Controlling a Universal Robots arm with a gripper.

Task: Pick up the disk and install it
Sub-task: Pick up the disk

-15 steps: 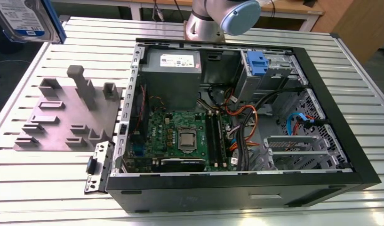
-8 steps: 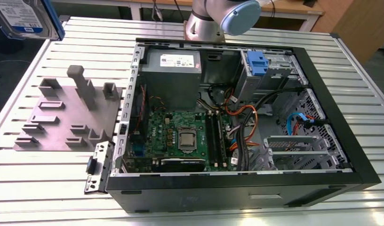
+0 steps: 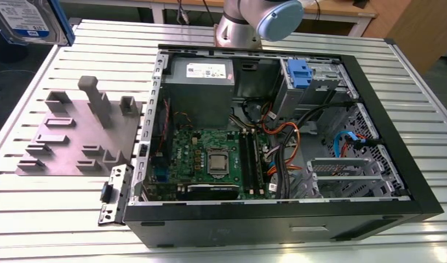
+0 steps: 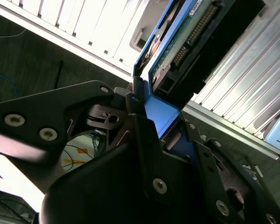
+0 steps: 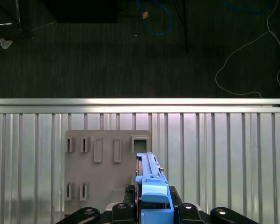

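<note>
one disk point(image 3: 26, 16) | fingers point(image 4: 147, 140) clamped on it | white label, blue band, print unreadable

silver disk point(image 3: 26, 19), blue frame, aloft, label showing

Gripper point(image 5: 154, 212) closed on disk point(image 5: 150, 184), one finger each side; wrist pointing down.

No print is legible, even on the disk point(image 3: 24, 17).
</note>
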